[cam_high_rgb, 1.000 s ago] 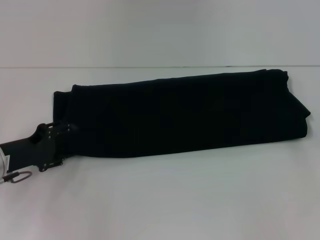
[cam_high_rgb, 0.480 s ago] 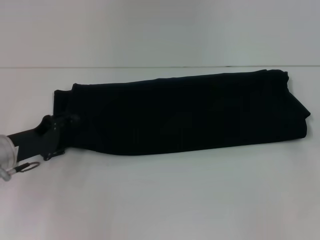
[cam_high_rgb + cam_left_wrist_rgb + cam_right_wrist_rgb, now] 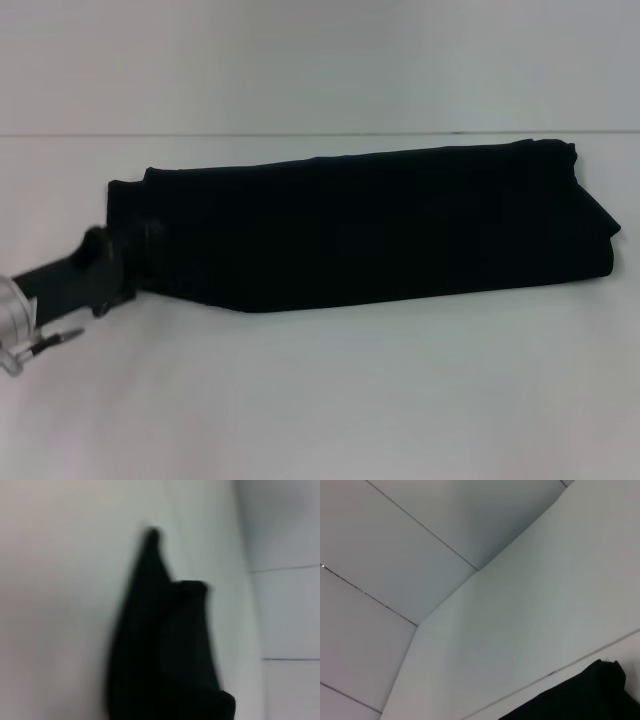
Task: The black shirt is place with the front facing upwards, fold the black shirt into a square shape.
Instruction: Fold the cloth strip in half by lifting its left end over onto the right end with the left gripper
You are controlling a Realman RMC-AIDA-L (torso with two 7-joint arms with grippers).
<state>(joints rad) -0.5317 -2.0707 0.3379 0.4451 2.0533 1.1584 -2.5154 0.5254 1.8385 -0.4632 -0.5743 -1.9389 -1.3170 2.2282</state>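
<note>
Left hand drawing back at the shirt's left end.
Your shirt [image 3: 370, 225] lies as a long band across the desk [image 3: 400, 400]. Your left hand [image 3: 118, 268] has slid leftward off the near-left corner since a second ago; its grip cannot be told. Crosswise folds remain to make a square.

black shirt [image 3: 575, 697] | edge in view corner | on white table [image 3: 530, 615]
</note>
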